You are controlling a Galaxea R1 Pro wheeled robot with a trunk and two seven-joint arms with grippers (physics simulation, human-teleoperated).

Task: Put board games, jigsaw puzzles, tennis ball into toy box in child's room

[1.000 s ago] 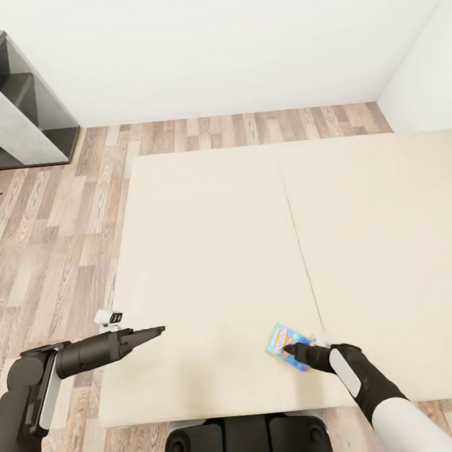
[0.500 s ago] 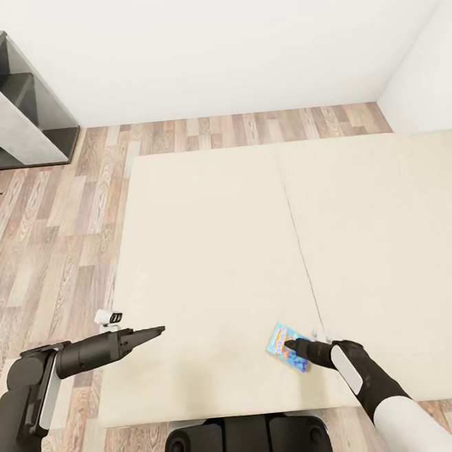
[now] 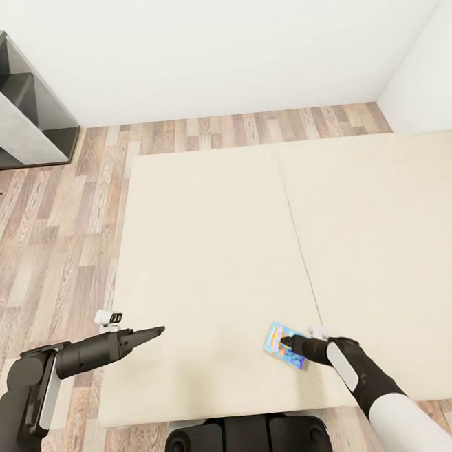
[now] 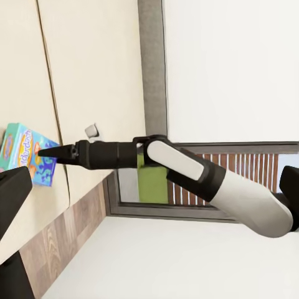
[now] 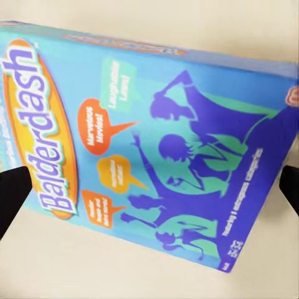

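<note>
A Balderdash board game box is held in the right gripper just above the cream bed, near its front edge beside the centre seam. The lid is bright blue, with the title in white-outlined purple letters on an orange oval, purple silhouetted figures and orange speech bubbles. The right gripper holds the box, its fingers spread wide to either side of it in the right wrist view. The left gripper hovers over the bed's left part, well apart from the box; its jaws are parted wide.

Left gripper open wide, arm held level; right gripper spread wide, arm angled down and forward
</note>
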